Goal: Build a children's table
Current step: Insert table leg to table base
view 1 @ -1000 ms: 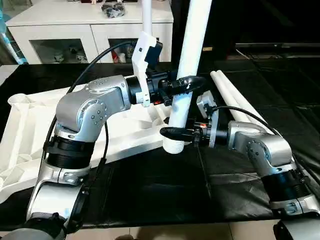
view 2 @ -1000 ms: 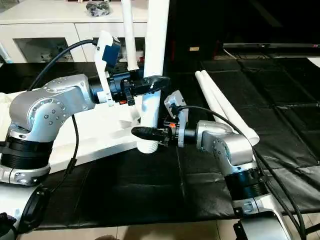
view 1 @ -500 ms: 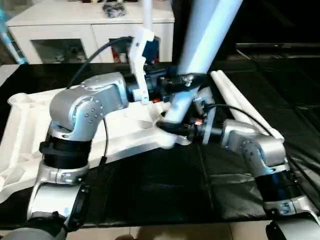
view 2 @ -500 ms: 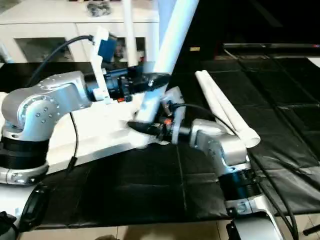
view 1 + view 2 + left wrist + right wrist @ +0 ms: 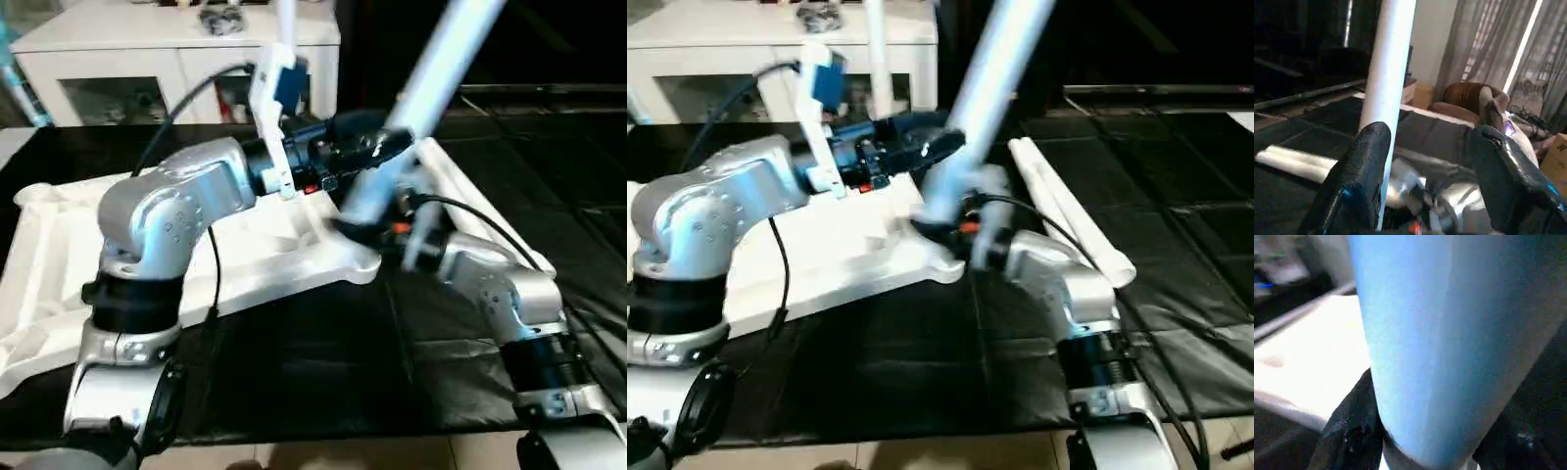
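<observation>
- The leg (image 5: 431, 83), a long white round tube, leans steeply: its thick lower end sits low over the near right corner of the table top (image 5: 265, 250), and its shaft rises away toward the robot's right and out past the frame's upper edge.
- In the head views that lower end is blurred where it meets the corner socket (image 5: 358, 262), so whether it is seated there cannot be told.
- The right wrist view brings the leg (image 5: 1449, 342) up close: a smooth tapered tube, bluish in shadow, with the right gripper's (image 5: 1420, 435) 2 black fingers (image 5: 1349, 428) hugging it on either side near its rimmed end, closed around it, and the white table top (image 5: 1308, 352) just behind.
- The left wrist view gives what the head views blur: the left gripper's (image 5: 1432, 176) 2 black fingers (image 5: 1364, 171) stand spread apart, the leg (image 5: 1388, 63) running beside 1 of them; whether it touches cannot be told.
- From the head, the left gripper (image 5: 377, 147) meets the leg higher up and the right gripper (image 5: 358, 225) lower, near its end.
- The table top lies upside down on the black mat (image 5: 294, 362), ribbed side up, rounded sockets at its corners, near right corner lying flat.
- A slimmer leg (image 5: 877, 44) stands upright behind the left arm.
- 2 more legs (image 5: 1073, 220) lie side by side on the mat to the right, pointing away.
- A white cabinet (image 5: 147, 54) with glass doors stands behind.
</observation>
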